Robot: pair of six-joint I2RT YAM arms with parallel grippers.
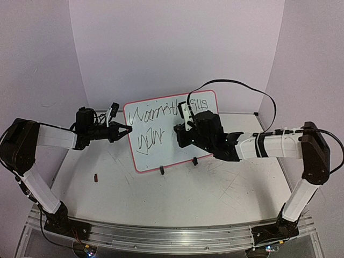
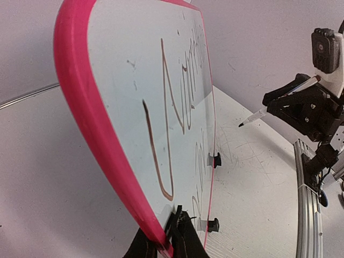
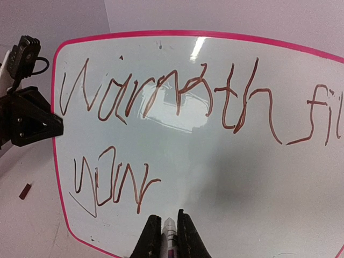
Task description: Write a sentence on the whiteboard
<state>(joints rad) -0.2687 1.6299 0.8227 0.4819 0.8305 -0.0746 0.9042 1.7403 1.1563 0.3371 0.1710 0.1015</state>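
Pink-framed whiteboard (image 1: 156, 153) upright on table (image 1: 215, 199). I read sentence (image 3: 161, 99): "Warmth fills your"; "day" left. Left gripper (image 1: 124, 130) clamps board's left edge; right gripper (image 3: 169, 228), facing board, pinches marker (image 2: 257, 114).

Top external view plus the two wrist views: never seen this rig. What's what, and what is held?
Two robot arms are bolted at the near edge of a scratched grey tabletop. The top view looks down from above and behind them. Each wrist view rides on one arm and looks along its own fingers. A small white whiteboard with a thin pink frame stands on two black clip feet. The left tool is shut on its edge. The right tool is shut on a white-barrelled marker, whose tip is apart from the board. The dark handwritten sentence reads roughly "Warmth fills your". A small dark piece, unidentifiable, lies on the table.
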